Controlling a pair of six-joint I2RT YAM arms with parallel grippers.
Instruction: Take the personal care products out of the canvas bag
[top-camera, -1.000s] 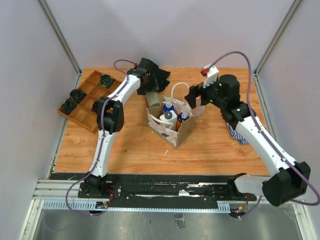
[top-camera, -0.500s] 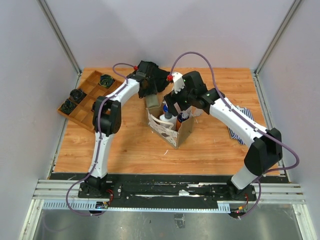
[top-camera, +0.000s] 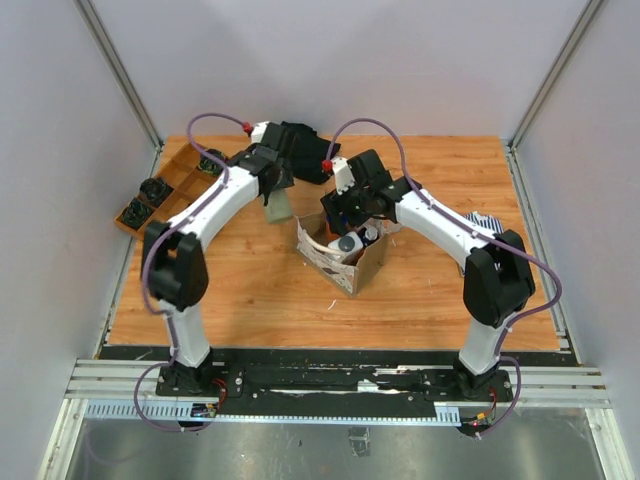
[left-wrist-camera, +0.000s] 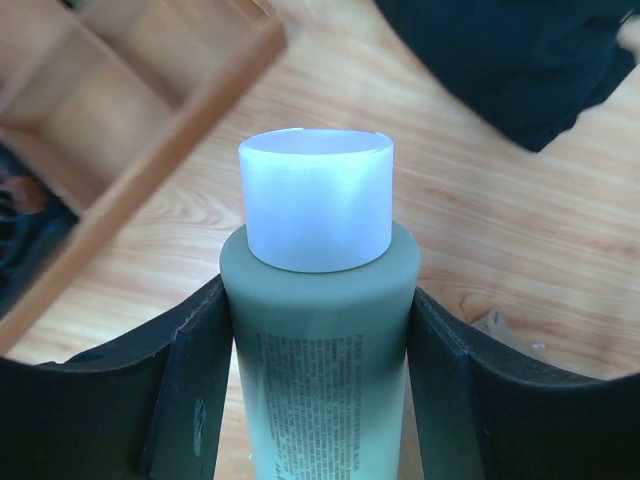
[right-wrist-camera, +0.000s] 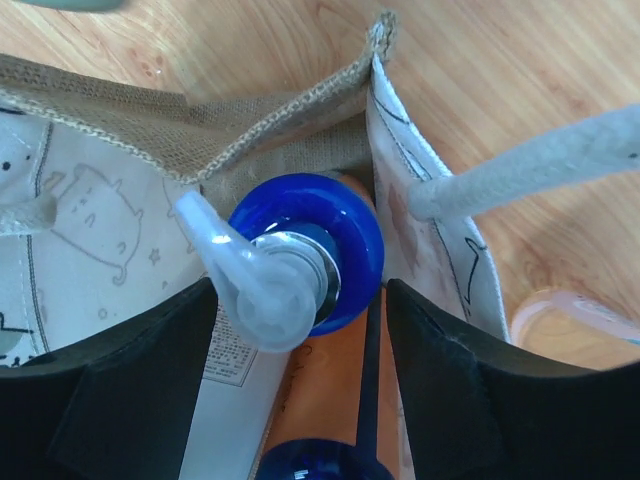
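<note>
The canvas bag (top-camera: 335, 264) stands open mid-table, a white loop handle (right-wrist-camera: 540, 160) beside it. My left gripper (top-camera: 276, 190) (left-wrist-camera: 315, 295) is shut on an olive-beige bottle (left-wrist-camera: 315, 350) with a cream cap, held left of the bag, above the table. My right gripper (top-camera: 350, 212) (right-wrist-camera: 300, 290) reaches down into the bag, a finger close on each side of a blue-collared pump bottle (right-wrist-camera: 310, 250); whether they touch it is unclear. Below it lie an orange-brown bottle (right-wrist-camera: 330, 390) and a white one (right-wrist-camera: 235, 400). A pale pink-rimmed cap (right-wrist-camera: 565, 320) shows outside the bag.
A divided wooden tray (top-camera: 165, 215) (left-wrist-camera: 150, 120) holding dark round items sits at the far left. A black cloth (top-camera: 312, 150) (left-wrist-camera: 520, 60) lies at the back behind the bag. A striped cloth (top-camera: 487, 220) lies at the right.
My left arm has carried the olive-beige bottle leftward, away from the bag. My right gripper swung in from the right, dropped into the bag, and its jaws narrowed around the pump bottle.
</note>
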